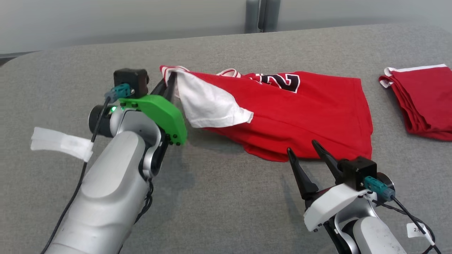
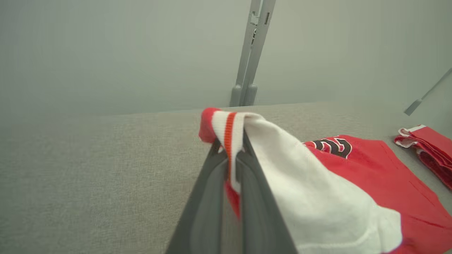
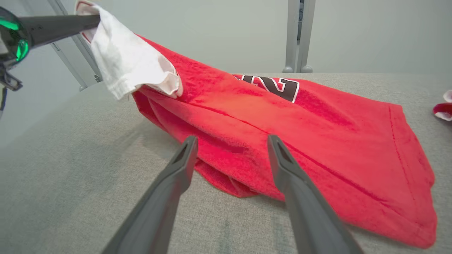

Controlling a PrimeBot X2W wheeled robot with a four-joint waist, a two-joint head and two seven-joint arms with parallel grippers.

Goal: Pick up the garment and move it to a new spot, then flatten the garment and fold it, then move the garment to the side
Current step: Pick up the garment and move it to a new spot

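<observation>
The garment [image 1: 303, 109] is a red shirt with white sleeves and a black number, lying crumpled across the grey table [image 1: 219, 197]. My left gripper [image 1: 171, 77] is shut on the striped trim at the shoulder end of one white sleeve and holds that end lifted off the table. From the left wrist, the gripper [image 2: 231, 144] pinches the striped trim of the garment [image 2: 370, 183] between both fingers. My right gripper [image 1: 302, 147] stands open just in front of the shirt's near hem. In the right wrist view this gripper [image 3: 231, 141] hovers apart from the red cloth [image 3: 317, 141], with the left gripper's fingers [image 3: 60, 26] at upper left.
A folded red garment [image 1: 422, 100] lies at the table's right edge, also seen as a red pile [image 2: 425, 148]. A grey post [image 1: 262, 16] stands behind the table's far edge. White tape [image 1: 60, 143] hangs on my left arm's cable.
</observation>
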